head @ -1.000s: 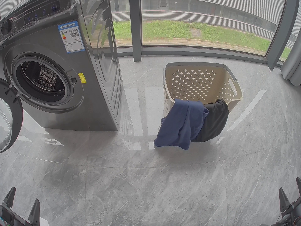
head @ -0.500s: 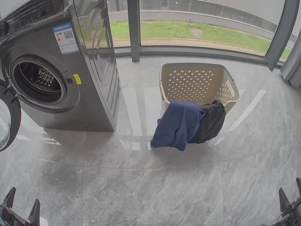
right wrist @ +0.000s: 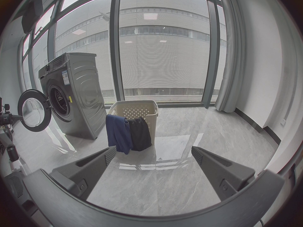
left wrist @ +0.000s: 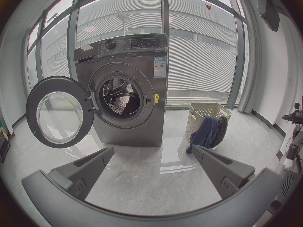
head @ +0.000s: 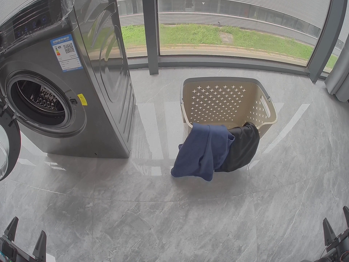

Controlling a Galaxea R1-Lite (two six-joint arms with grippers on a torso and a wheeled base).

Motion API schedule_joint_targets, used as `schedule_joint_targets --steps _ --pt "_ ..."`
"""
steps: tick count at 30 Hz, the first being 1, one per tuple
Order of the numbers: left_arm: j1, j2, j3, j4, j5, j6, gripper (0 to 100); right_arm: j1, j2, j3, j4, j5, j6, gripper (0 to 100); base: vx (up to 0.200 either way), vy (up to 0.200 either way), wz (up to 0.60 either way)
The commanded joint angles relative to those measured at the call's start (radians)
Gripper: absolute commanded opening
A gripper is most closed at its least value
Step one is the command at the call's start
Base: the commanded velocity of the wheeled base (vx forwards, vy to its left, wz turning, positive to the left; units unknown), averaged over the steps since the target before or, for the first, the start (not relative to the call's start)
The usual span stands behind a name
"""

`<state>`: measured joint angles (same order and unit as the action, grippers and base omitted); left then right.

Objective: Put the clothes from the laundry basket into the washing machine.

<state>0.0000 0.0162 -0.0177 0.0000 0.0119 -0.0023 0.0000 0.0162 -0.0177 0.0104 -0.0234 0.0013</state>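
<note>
Closest in, high over the grey marble-patterned tile floor [head: 145, 219]: left gripper [head: 27, 233], dark fingers spread wide apart, holding nothing. Same for the right gripper [head: 335, 219] at the opposite corner, also parted and holding nothing, with the gap between its fingers plain in the right wrist view [right wrist: 152, 149].

Farther out, ahead and slightly to the right: beige plastic laundry basket with star-shaped perforations [head: 218, 102], standing upright on the floor, mouth facing up, long axis running left to right across the head view. Draped over its near rim and hanging down the outer wall toward the robot: a blue cloth garment [head: 200, 151] on the left, lower hem at or near floor level, and a black cloth garment [head: 241, 148] on the right, hanging shorter. Touching each other, blue edge overlapping black.

Left of the basket, well apart: grey metal front-loading washing machine [head: 101, 73], porthole turned toward the robot's left side. Round dark-rimmed glass door [head: 9, 142] swung fully open on its left hinge, steel drum [head: 40, 99] exposed. Above the porthole, a white blue-bordered label with a square code [head: 66, 52]; beside the porthole's right edge, a small yellow sticker [head: 82, 99]; print too small to read.

Beyond both: tall curved glass window wall [head: 232, 19], pale curtain [head: 338, 80] at far right.
</note>
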Motion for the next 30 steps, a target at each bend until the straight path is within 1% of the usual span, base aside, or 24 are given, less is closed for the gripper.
schedule_joint_targets --steps 1,3,8,24,30 --pt "0.0 -0.01 0.018 0.0 0.0 -0.001 100 0.0 -0.016 0.013 -0.003 -0.001 0.0 100 0.2 0.0 0.0" --pt "0.0 -0.01 0.018 0.0 0.0 -0.001 100 0.0 -0.016 0.015 -0.004 -0.001 0.0 100 0.2 0.0 0.0" --pt "0.0 -0.01 0.018 0.0 0.0 -0.001 100 0.0 -0.016 0.015 -0.004 -0.001 0.0 100 0.0 0.0 0.0" --pt "0.0 -0.012 0.018 0.0 0.0 -0.001 100 0.0 -0.016 0.015 -0.004 0.0 0.0 100 0.0 -0.2 0.0" --pt "0.0 -0.012 0.018 0.0 0.0 -0.001 100 0.0 -0.016 0.015 -0.003 0.01 -0.001 100 0.0 0.0 0.0"
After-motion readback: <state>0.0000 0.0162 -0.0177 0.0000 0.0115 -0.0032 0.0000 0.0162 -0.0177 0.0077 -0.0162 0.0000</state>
